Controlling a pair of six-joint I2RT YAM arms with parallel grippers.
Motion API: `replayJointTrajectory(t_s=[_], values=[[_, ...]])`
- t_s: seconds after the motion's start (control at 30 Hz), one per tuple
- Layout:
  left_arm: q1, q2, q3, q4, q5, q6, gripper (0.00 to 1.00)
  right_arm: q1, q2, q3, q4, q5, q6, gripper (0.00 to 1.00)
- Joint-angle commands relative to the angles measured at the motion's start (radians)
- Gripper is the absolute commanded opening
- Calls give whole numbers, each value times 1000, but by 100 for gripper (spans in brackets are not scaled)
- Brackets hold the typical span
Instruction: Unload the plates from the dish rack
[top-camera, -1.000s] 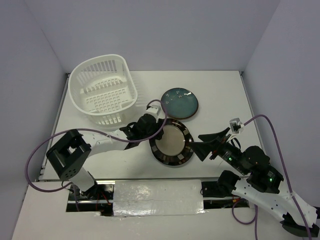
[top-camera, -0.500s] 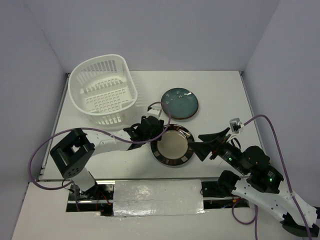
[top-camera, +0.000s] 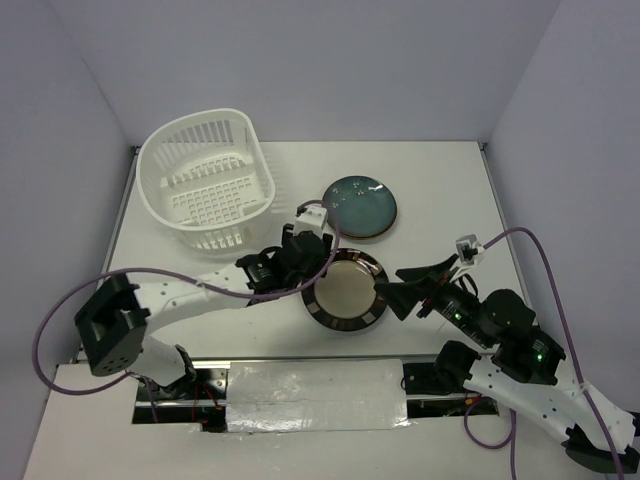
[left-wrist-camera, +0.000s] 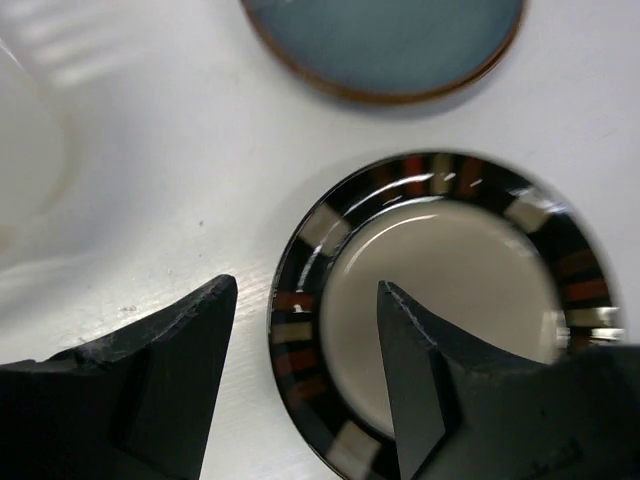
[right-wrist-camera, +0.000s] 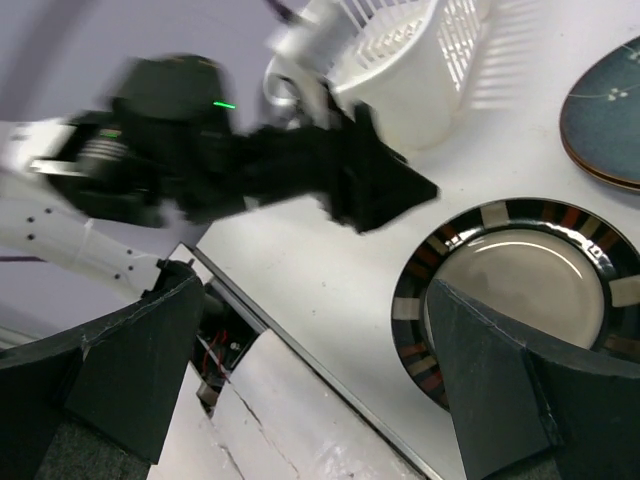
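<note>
Overhead view of the table (top-camera: 440, 190), with both wrist views. The dish rack (top-camera: 205, 180) stands at the far left corner of the table, its open top facing up. The teal-blue plate (top-camera: 360, 205) lies flat just right of the rack, toward the far edge. The beige-centred plate (top-camera: 345, 292), with its wide dark rim of coloured blocks, lies flat near the middle of the near edge, close in front of the teal-blue one and apart from it.

The left gripper (top-camera: 312, 262) reaches from the left over the left rim of the beige-centred plate. In the left wrist view its fingers (left-wrist-camera: 160, 390) stand apart with nothing between them except that rim and bare table below. They do not touch the plate.

The right gripper (top-camera: 390, 285) sits at the right side of the same plate, pointing left toward it. In the right wrist view its fingers (right-wrist-camera: 500, 390) are spread wide and hold nothing. The left gripper appears beyond them, blurred, with the rack behind it.
</note>
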Motion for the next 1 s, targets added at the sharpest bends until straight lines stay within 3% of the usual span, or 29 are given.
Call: replayJointTrajectory(t_s=[0.0,0.2,0.3,0.5,0.83,0.97], values=[[-83,-154,113,-109,-169,24,70,7,30,50,-23,51,-1,100],[-217,-331,121,-211,-278,-9,82,6,64,64,-19,-15,-18,100],[-255,-412,86,-186,-281,4,99,4,78,64,-22,-32,-18,100],[-278,-475,75,-177,-203,82,99,6,114,81,-42,-15,-21,100],[-295,-664,-167,65,-16,237,99,6,105,39,26,-50,-35,100],[-297,-744,-206,98,-32,258,99,7,102,36,49,-75,-40,100]])
